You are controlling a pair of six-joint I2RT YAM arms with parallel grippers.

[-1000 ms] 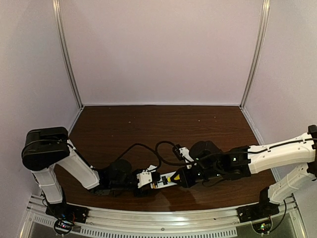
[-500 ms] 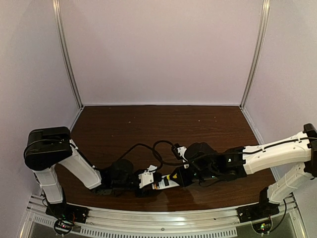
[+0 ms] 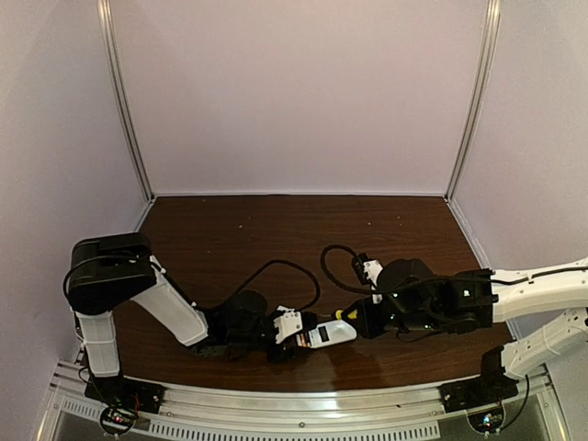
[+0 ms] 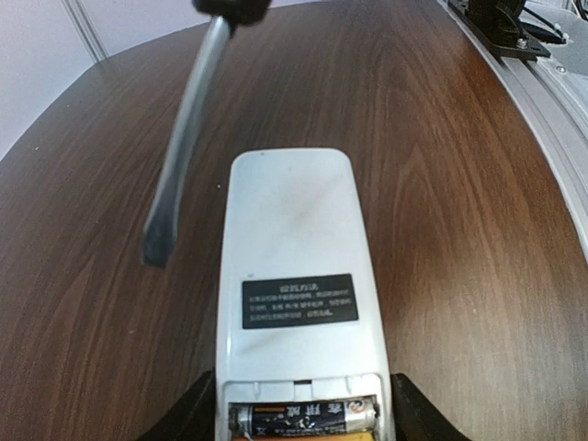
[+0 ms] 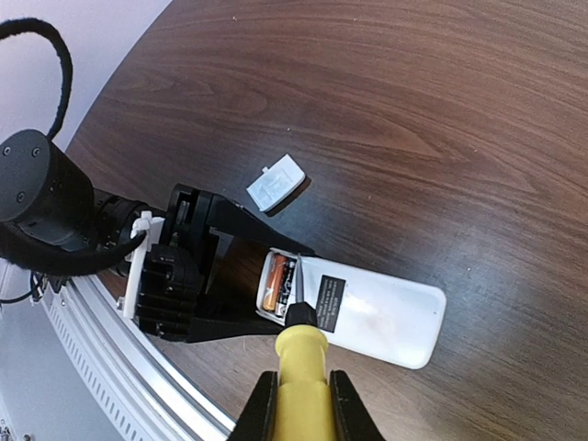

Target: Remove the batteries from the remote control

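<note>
Showing both batteries [image 5: 276,285], the white remote control [image 4: 294,248] sits clamped in left jaws; right jaws grip the screwdriver [image 5: 301,356].

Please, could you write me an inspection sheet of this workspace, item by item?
Surface: dark wooden table, glossy.
Job's things: remote control back side up, compartment open; batteries inside, one dark, one orange.
Clutter: small white cover piece on the table, apart from the remote.
Grippers: left gripper clamps the remote's battery end; right gripper shut on yellow-handled screwdriver, blade near the remote.
Cables: black cables loop over the table by both wrists.
Surroundings: pale walls, metal rail at near edge.
</note>
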